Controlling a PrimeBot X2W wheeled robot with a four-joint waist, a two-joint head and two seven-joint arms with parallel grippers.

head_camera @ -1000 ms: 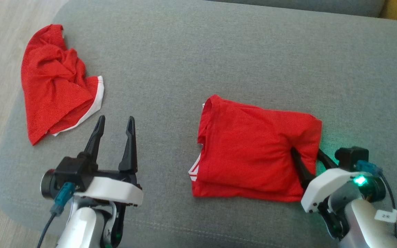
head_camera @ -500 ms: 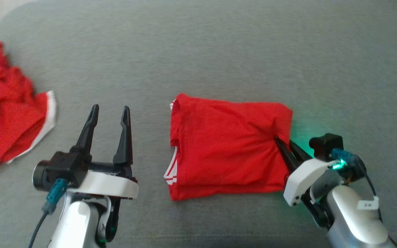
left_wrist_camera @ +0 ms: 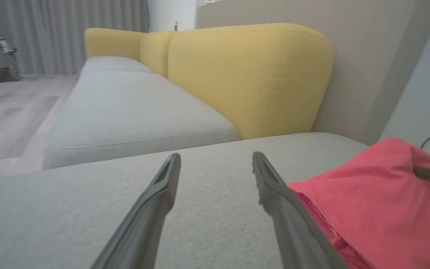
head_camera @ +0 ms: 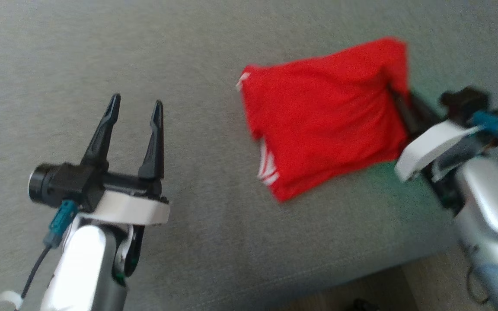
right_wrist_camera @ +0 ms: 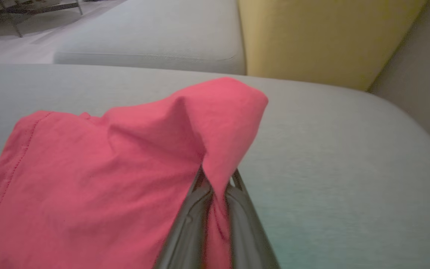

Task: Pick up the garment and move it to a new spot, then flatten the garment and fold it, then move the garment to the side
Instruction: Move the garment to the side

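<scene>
The folded red garment lies on the grey cushion, toward the right in the head view. Its right edge is clamped between the closed fingers of the right gripper, whose tips are buried under a raised peak of cloth. The left gripper sits to the garment's left, apart from it, fingers spread with nothing between them. The head view is blurred, smearing the white stripes at the garment's near corner, and the frame edge cuts off the right arm.
</scene>
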